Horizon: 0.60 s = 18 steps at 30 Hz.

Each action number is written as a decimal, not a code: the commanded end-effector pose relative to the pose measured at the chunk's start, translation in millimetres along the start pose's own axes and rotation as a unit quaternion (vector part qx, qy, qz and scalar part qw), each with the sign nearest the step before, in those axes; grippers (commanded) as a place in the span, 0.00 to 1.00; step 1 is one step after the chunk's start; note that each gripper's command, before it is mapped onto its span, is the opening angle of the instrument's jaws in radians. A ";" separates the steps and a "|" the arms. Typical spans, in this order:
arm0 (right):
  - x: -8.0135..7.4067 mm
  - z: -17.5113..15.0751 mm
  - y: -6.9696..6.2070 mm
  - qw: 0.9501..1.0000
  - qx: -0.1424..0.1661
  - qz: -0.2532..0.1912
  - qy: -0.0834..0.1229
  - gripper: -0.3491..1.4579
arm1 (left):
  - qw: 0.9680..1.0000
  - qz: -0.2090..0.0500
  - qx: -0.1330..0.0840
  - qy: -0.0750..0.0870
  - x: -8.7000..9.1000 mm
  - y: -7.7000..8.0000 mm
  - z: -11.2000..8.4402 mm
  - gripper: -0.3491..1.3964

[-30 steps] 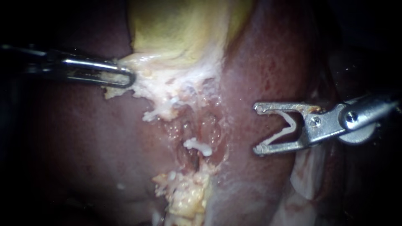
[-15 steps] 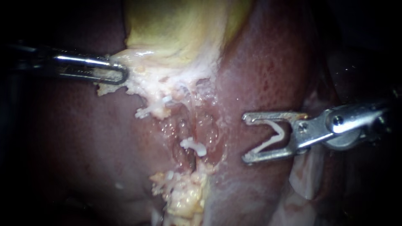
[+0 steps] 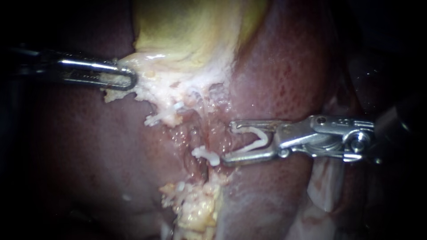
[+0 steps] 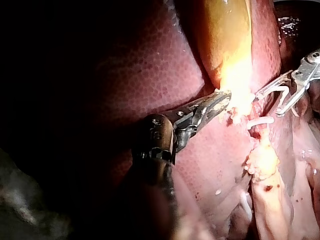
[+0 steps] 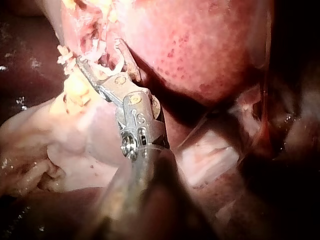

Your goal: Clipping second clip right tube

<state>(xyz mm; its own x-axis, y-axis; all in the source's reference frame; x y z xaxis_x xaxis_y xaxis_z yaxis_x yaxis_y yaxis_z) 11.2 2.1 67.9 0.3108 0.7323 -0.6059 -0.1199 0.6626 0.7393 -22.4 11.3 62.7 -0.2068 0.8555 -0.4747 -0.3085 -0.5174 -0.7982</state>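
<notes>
The dark red liver is the bed that carries everything in view, its surface smooth and wet. The yellow-green gallbladder lies on its upper part, with ragged pale tissue spreading from the gallbladder's lower edge onto the liver. Below that runs a raw reddish groove holding a small white clip, and a yellowish fatty lump sits at the groove's lower end.

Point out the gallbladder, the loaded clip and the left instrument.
gallbladder (image 3: pixel 191 31), endoscope view, yellow wall.
loaded clip (image 3: pixel 265 138), endoscope view, its white bend.
left instrument (image 3: pixel 131 79), endoscope view, tip at the gallbladder's pale edge.
</notes>
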 end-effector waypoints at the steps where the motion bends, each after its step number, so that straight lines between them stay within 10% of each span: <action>1: 0.0 0.3 0.1 1.000 0.002 0.005 0.002 0.47 | 1.000 0.000 0.000 0.000 0.0 0.0 0.0 0.00; 18: -1.1 5.1 0.4 0.998 0.027 0.046 0.024 0.47 | 1.000 0.000 0.000 0.000 0.0 0.0 0.1 0.00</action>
<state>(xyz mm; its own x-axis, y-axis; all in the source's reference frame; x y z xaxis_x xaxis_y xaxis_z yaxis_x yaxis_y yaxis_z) 15.7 0.7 70.3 0.2505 0.8017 -0.5428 -0.0914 0.5777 0.8111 -22.5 11.3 62.8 -0.2066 0.8554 -0.4749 -0.3092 -0.5176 -0.7978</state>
